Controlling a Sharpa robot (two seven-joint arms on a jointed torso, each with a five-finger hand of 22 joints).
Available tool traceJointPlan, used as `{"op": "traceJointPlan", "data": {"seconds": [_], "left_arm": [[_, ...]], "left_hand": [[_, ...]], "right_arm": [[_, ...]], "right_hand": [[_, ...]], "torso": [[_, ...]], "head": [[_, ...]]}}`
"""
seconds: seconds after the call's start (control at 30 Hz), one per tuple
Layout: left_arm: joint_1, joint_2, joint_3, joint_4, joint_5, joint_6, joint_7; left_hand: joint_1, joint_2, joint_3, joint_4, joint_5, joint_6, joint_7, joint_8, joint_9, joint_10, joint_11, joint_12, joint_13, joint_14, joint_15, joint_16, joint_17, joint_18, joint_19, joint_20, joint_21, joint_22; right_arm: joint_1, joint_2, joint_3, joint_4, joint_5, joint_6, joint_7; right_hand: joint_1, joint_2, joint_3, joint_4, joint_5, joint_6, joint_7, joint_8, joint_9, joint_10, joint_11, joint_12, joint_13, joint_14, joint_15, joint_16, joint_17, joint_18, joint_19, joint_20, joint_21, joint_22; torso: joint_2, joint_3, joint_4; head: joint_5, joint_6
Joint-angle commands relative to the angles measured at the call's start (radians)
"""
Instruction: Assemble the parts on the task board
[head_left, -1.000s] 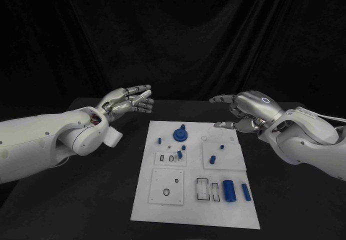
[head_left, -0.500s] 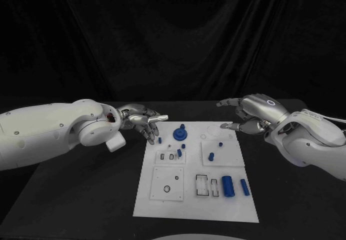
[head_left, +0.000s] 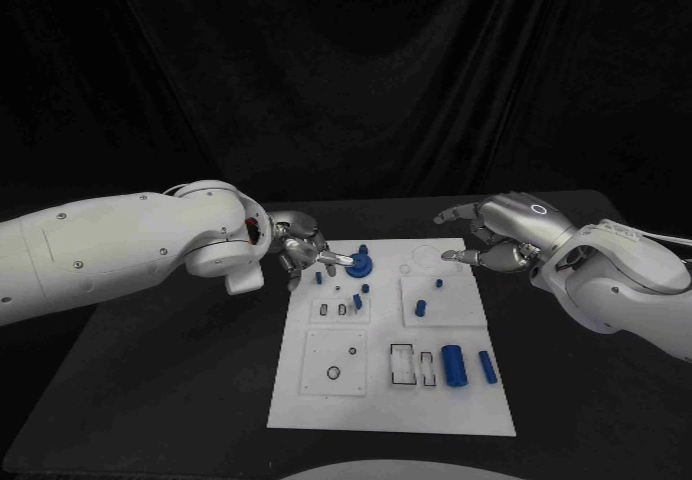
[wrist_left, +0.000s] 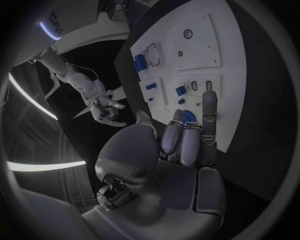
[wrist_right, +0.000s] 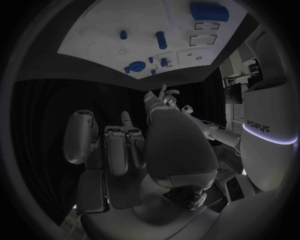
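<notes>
Task board and my two hands at its far end

Task board (head_left: 325, 400), a white plate, lies mid-table on the black table (head_left: 159, 380). My left hand (head_left: 306, 256) reaches over its far-left corner, fingers partly curled and closing, fingertips beside the round blue part (head_left: 358, 266); I cannot tell whether they touch it. My right hand (head_left: 488, 240) hovers off the far-right corner, fingers loosely curled, holding nothing. Near me two blue cylinders (head_left: 454, 364) lie beside black-outlined slots (head_left: 404, 365). Small blue pegs (head_left: 421, 307) stand mid-board. Lettering on my body is too warped to read.
</notes>
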Motion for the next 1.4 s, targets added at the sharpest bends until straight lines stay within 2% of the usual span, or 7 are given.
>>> {"op": "traceJointPlan", "data": {"seconds": [0.03, 0.17, 0.37, 0.53, 0.83, 1.1, 1.4], "left_arm": [[0.004, 0.024, 0.001, -0.014, -0.088, 0.060, -0.077], [0.005, 0.058, 0.001, -0.034, -0.095, 0.108, -0.116], [0.006, 0.118, 0.001, -0.077, -0.099, 0.174, -0.158], [0.006, 0.169, 0.001, -0.120, -0.099, 0.210, -0.180], [0.005, 0.249, 0.001, -0.179, -0.100, 0.202, -0.209], [-0.003, 0.291, 0.000, -0.212, -0.100, 0.203, -0.261], [-0.018, 0.317, 0.000, -0.240, -0.100, 0.206, -0.297]], "left_hand": [[-0.020, 0.002, 0.010, -0.002, 0.006, 0.037, -0.003, 0.030, 0.024, 0.132, 0.001, 0.066, 0.163, 0.131, 0.003, 0.034, 0.181, -0.039, 0.095, 0.005, 0.153, 0.210], [-0.056, 0.009, 0.010, -0.001, 0.005, 0.082, -0.022, 0.069, 0.069, 0.264, -0.015, 0.122, 0.265, 0.208, -0.011, 0.043, 0.271, -0.068, 0.249, 0.007, 0.325, 0.472], [-0.072, 0.015, 0.019, -0.004, 0.027, 0.124, -0.046, 0.123, 0.148, 0.264, -0.037, 0.122, 0.265, 0.208, -0.031, 0.043, 0.271, -0.095, 0.361, -0.006, 0.416, 0.634], [-0.065, 0.013, 0.032, -0.010, 0.057, 0.145, -0.062, 0.169, 0.215, 0.264, -0.053, 0.122, 0.265, 0.208, -0.044, 0.043, 0.271, -0.100, 0.382, -0.019, 0.430, 0.664], [-0.071, 0.016, 0.063, -0.018, 0.035, 0.157, -0.082, 0.219, 0.316, 0.264, -0.071, 0.122, 0.265, 0.208, -0.062, 0.043, 0.271, -0.105, 0.399, -0.036, 0.437, 0.689], [-0.072, 0.014, 0.084, -0.030, 0.049, 0.166, -0.093, 0.231, 0.362, 0.264, -0.083, 0.122, 0.265, 0.208, -0.074, 0.043, 0.271, -0.109, 0.423, -0.048, 0.446, 0.711], [-0.094, 0.000, 0.117, -0.045, 0.053, 0.171, -0.115, 0.283, 0.507, 0.264, -0.104, 0.122, 0.265, 0.208, -0.096, 0.043, 0.271, -0.118, 0.468, -0.070, 0.460, 0.750]], "right_arm": [[-0.004, 0.003, 0.001, -0.004, -0.022, 0.047, -0.014], [-0.010, 0.006, 0.001, -0.009, -0.023, 0.057, -0.018], [-0.020, 0.008, 0.001, -0.020, -0.023, 0.065, -0.023], [-0.025, 0.012, 0.001, -0.026, -0.024, 0.068, -0.025], [-0.027, 0.016, 0.001, -0.032, -0.024, 0.053, -0.025], [-0.027, 0.017, 0.001, -0.038, -0.024, 0.045, -0.024], [-0.028, 0.021, 0.001, -0.043, -0.024, 0.036, -0.022]], "right_hand": [[-0.003, 0.014, -0.003, -0.002, 0.004, 0.014, 0.000, 0.006, 0.001, 0.104, -0.005, 0.003, 0.263, 0.099, -0.004, -0.007, 0.239, 0.017, -0.007, 0.000, -0.006, 0.168], [-0.006, 0.017, -0.004, -0.002, 0.005, 0.017, 0.000, 0.007, 0.000, 0.104, -0.005, 0.003, 0.263, 0.099, -0.004, -0.008, 0.237, 0.017, -0.008, 0.000, -0.010, 0.167], [-0.012, 0.023, -0.006, -0.001, 0.009, 0.023, 0.000, 0.008, -0.001, 0.104, -0.005, 0.003, 0.263, 0.098, -0.004, -0.011, 0.234, 0.019, -0.010, 0.000, -0.017, 0.165], [-0.015, 0.024, -0.007, 0.000, 0.011, 0.026, 0.000, 0.008, -0.001, 0.104, -0.005, 0.003, 0.263, 0.097, -0.004, -0.013, 0.232, 0.019, -0.011, 0.000, -0.019, 0.165], [-0.016, 0.025, -0.008, -0.001, 0.012, 0.028, 0.001, 0.009, -0.001, 0.101, -0.005, 0.000, 0.260, 0.097, -0.004, -0.015, 0.230, 0.020, -0.013, 0.000, -0.024, 0.164], [-0.017, 0.026, -0.009, -0.002, 0.014, 0.032, 0.001, 0.010, -0.001, 0.091, -0.005, -0.009, 0.249, 0.096, -0.004, -0.017, 0.229, 0.020, -0.013, 0.000, -0.027, 0.163], [-0.018, 0.027, -0.010, -0.004, 0.018, 0.035, 0.001, 0.010, -0.002, 0.081, -0.005, -0.019, 0.237, 0.095, -0.004, -0.020, 0.226, 0.021, -0.014, 0.000, -0.031, 0.162]], "torso": [[-0.002, 0.0010, 0.0017], [-0.002, 0.0014, -0.0009], [-0.002, 0.0008, 0.0010], [-0.002, 0.0041, -0.0015], [-0.002, 0.0051, -0.0019], [-0.004, 0.0056, -0.0021], [-0.004, 0.0046, -0.0005]], "head": [[-0.001, -0.007], [0.005, -0.013], [0.003, -0.020], [0.004, -0.025], [0.011, -0.037], [0.013, -0.046], [0.012, -0.052]]}}
